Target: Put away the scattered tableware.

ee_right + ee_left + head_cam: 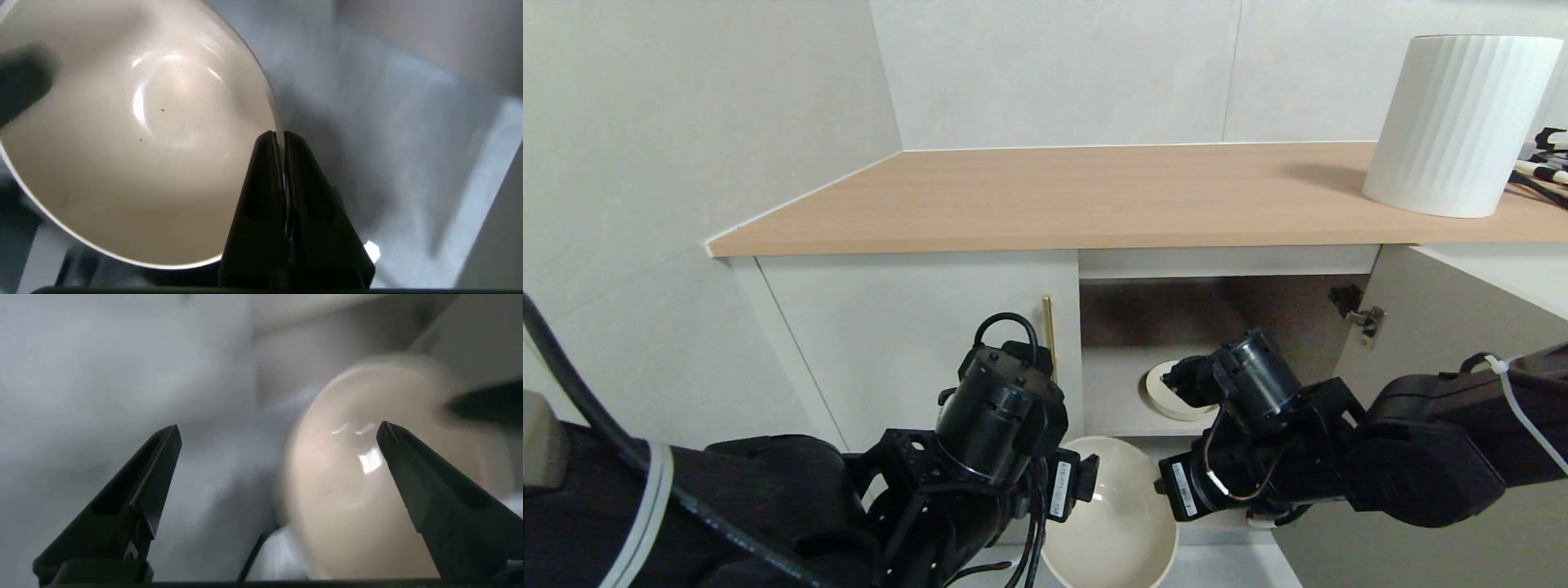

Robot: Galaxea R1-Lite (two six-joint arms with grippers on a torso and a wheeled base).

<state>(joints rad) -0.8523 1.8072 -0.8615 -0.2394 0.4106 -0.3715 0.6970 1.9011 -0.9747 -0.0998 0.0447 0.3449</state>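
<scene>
My right hand [281, 147] is pinched shut on the rim of the cream bowl [1115, 514], which tilts just in front of the open cupboard [1217, 310]. My left hand [276, 433] gapes wide and empty beside it. The bowl looks stiff, glazed, likely slippery and breakable, so a rim pinch suits it.
</scene>
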